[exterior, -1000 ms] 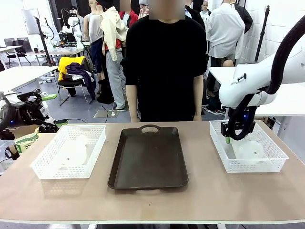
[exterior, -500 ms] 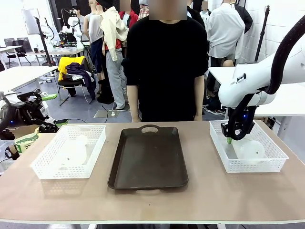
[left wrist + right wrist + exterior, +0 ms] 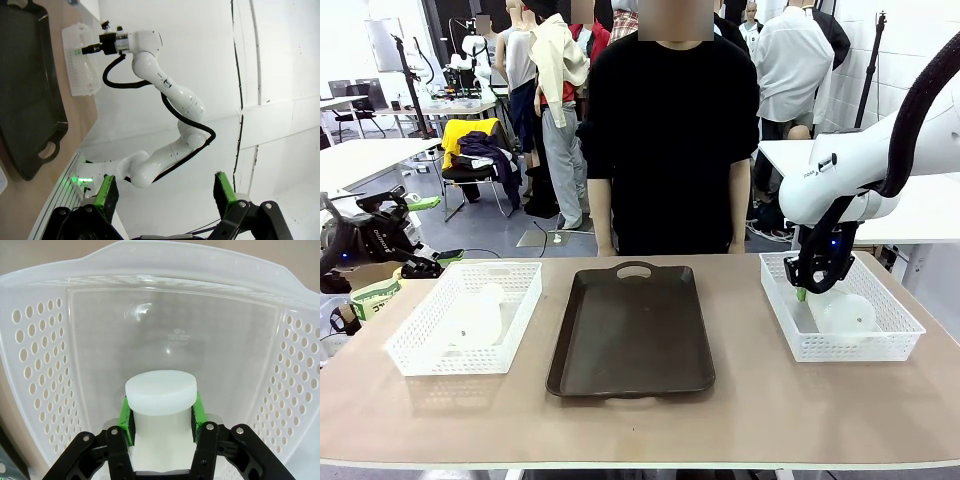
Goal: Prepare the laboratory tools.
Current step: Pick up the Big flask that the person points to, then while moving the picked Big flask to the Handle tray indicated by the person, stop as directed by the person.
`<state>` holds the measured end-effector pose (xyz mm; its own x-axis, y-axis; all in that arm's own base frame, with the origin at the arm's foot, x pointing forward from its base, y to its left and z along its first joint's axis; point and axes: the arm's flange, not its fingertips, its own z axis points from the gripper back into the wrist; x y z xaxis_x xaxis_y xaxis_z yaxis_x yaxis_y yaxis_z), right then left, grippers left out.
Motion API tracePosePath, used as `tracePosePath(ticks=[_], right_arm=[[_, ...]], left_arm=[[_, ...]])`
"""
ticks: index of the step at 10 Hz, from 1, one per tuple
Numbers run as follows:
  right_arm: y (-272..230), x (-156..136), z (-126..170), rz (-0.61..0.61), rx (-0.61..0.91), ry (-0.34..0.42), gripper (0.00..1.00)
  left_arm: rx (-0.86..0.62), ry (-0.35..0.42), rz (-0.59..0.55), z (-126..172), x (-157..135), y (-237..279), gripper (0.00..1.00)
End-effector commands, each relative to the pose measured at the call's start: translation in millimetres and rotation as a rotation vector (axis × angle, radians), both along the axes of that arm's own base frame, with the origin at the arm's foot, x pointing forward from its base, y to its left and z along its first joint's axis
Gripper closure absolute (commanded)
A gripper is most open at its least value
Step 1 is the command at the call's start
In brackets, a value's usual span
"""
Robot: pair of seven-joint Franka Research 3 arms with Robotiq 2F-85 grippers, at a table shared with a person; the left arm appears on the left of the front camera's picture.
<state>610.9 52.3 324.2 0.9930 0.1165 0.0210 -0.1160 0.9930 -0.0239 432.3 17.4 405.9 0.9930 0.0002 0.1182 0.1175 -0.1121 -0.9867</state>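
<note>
Tan table [image 3: 820, 410], brown tray [image 3: 632, 335] between white baskets [image 3: 415, 345]; right gripper [image 3: 161, 412] clamped on flask [image 3: 160, 387] neck; left gripper [image 3: 165, 190] spread; person [image 3: 665, 150] opposite.

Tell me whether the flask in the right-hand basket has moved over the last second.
No. The flask sits at the same spot against the white basket's near rim, with the right gripper on its neck.

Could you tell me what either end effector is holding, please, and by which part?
The right end effector grips a frosted flask by its neck, just below the lip, inside the basket. The left end effector is open and holds nothing.
</note>
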Motion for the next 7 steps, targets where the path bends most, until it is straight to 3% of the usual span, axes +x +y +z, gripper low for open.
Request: tracePosePath(ticks=[1,7], right_arm=[[0.5,-0.1,-1.0,0.002,-0.001,0.002,1.00],[0.5,-0.1,-1.0,0.002,-0.001,0.002,1.00]], left_arm=[[-0.007,-0.006,-0.002,2.5,-0.7,1.3,0.00],[-0.007,-0.006,-0.002,2.5,-0.7,1.3,0.00]])
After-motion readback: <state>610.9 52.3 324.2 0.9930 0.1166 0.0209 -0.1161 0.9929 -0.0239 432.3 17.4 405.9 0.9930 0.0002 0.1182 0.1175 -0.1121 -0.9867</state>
